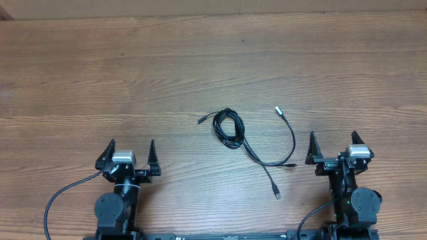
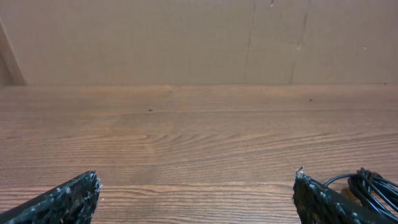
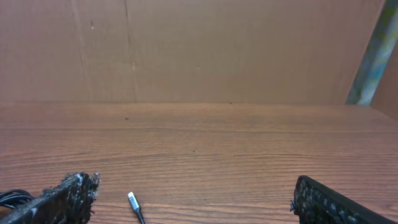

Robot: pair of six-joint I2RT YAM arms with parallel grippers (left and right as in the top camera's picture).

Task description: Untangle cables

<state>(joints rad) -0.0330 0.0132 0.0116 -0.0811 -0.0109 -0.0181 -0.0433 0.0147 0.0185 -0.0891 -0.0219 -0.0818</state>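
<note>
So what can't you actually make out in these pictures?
Overhead: the knot is too small to count cords or trace crossings.
Left wrist: that knot is cut off by the frame's right and bottom edges.
Right wrist: the silver plug shows, but its cord leaves the bottom edge.

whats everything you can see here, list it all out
cables: one tangled bunch, strand count unclear, black, mid table between the arms
silver-tipped plug: one, silver, loose end on the right arm's side of the bunch
table: one, brown wood, under everything
back wall: one, tan, behind the table
base wires: two, thicker black, at the arm bases
left end effector: one, black, open, near edge
right end effector: one, black, open, near edge
</note>
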